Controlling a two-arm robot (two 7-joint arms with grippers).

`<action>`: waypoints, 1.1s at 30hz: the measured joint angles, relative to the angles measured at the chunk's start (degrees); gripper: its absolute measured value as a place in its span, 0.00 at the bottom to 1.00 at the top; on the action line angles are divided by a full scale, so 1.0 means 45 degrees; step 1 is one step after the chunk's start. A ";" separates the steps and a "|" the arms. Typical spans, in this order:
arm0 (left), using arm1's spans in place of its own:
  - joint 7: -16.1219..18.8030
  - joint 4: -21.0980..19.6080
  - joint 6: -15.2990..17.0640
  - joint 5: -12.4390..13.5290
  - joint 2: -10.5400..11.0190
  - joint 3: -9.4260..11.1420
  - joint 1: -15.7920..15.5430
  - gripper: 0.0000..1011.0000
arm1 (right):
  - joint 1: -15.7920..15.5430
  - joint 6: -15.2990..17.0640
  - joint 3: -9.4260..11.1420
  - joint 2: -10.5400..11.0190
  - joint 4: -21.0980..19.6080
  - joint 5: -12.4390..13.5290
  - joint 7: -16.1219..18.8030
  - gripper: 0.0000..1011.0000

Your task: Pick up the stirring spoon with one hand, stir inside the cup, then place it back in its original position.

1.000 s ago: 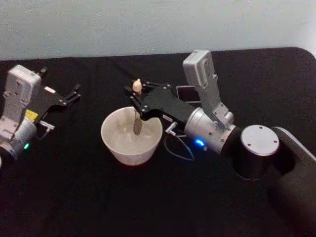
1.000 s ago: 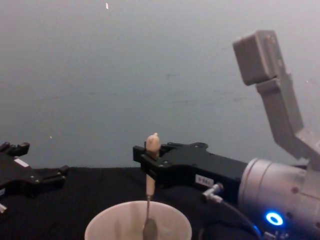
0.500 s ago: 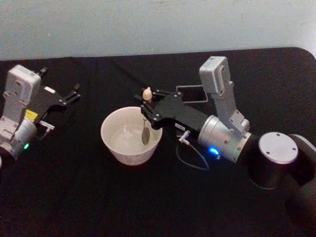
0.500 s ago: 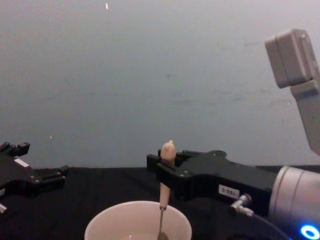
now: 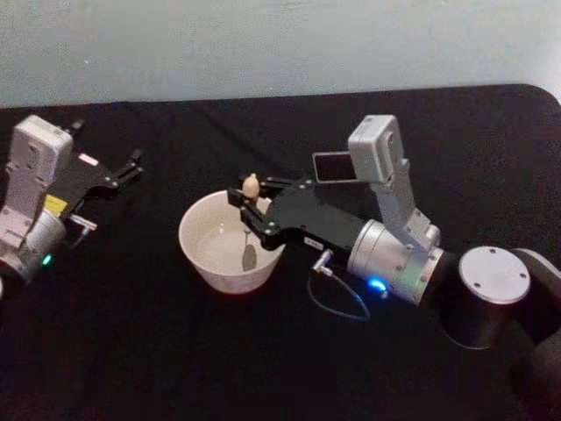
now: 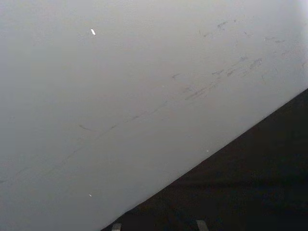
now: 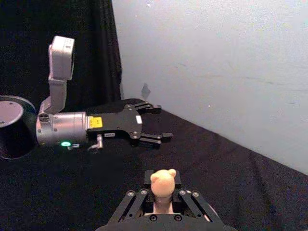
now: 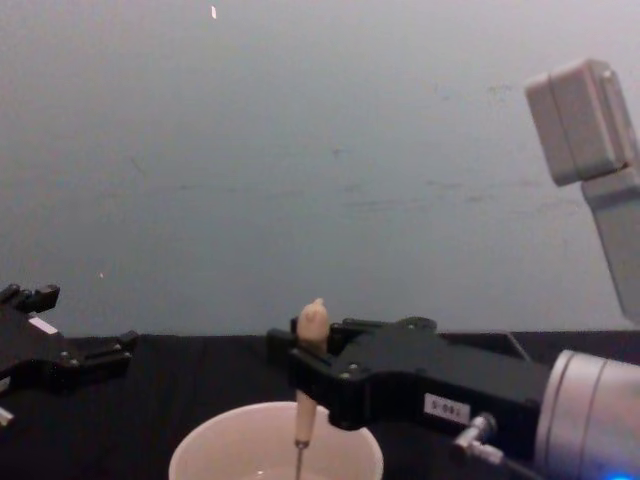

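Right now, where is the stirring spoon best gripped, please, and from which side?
The stirring spoon stands nearly upright in the cup, so take its pale handle below the knob, from the right, as the right end effector does; the knob should check slipping.

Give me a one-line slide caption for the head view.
Right gripper holds the stirring spoon upright in the cream cup while the left gripper sits parked aside.
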 joint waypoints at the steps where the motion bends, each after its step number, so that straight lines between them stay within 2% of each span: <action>1: 0.0000 -0.0001 0.0000 0.0000 0.0000 0.0000 0.0000 0.99 | 0.0024 0.0002 -0.0060 -0.0028 0.0000 0.0000 0.0002 0.19; 11: 0.0000 0.0000 0.0000 0.0000 0.0000 0.0000 0.0000 0.99 | 0.0444 -0.0021 -0.0400 -0.0449 0.0481 -0.0119 -0.0065 0.19; 19: 0.0000 0.0000 -0.0001 0.0000 0.0000 0.0000 0.0000 0.99 | 0.0969 -0.0091 -0.0528 -0.1055 0.1212 -0.0340 -0.0384 0.19; 26: 0.0000 0.0000 0.0000 -0.0001 0.0000 0.0000 0.0000 0.99 | 0.1284 -0.0204 -0.0485 -0.1400 0.1767 -0.0597 -0.0648 0.19; 33: 0.0000 -0.0001 0.0000 0.0000 0.0000 0.0000 0.0000 0.99 | 0.1401 -0.0239 -0.0241 -0.1525 0.2076 -0.0764 -0.0862 0.19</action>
